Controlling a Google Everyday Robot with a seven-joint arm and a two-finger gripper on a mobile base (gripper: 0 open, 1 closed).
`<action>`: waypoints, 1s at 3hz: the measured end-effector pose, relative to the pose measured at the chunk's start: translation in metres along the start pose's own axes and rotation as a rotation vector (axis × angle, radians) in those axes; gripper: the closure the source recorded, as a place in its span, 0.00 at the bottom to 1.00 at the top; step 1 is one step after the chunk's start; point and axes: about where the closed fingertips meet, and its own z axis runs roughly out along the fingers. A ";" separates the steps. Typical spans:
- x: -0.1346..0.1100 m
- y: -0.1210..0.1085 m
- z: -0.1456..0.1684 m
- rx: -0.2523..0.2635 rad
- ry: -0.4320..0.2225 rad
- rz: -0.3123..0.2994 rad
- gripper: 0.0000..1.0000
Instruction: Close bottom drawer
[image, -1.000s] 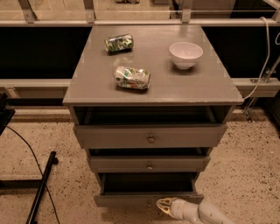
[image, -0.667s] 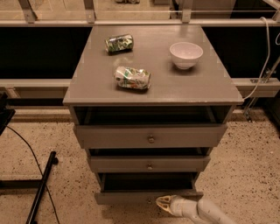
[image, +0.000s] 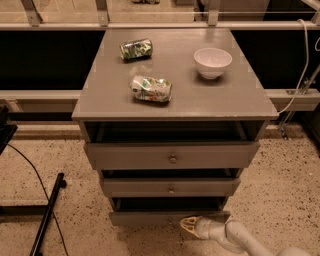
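The bottom drawer (image: 145, 217) is the lowest of three grey drawers in a grey cabinet. It is pulled out a little, with a dark gap above its narrow front. Its knob is hidden. My gripper (image: 189, 225) reaches in from the bottom right on a white arm. Its pale tip lies against the right part of the bottom drawer's front. The middle drawer (image: 170, 188) and top drawer (image: 172, 156) also stand slightly out, each with a small round knob.
On the cabinet top (image: 225, 95) lie two crushed cans (image: 136, 49) (image: 151, 89) and a white bowl (image: 212, 62). A black stand leg (image: 47, 215) and cable lie on the speckled floor at the left. A rail and dark wall run behind.
The gripper has moved slightly down and toward the bottom drawer front. The drawer looks a little further in.
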 end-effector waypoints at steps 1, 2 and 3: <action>0.012 -0.022 0.004 0.029 -0.020 0.011 1.00; 0.022 -0.040 0.007 0.051 -0.045 0.027 1.00; 0.022 -0.042 0.006 0.042 -0.058 0.007 1.00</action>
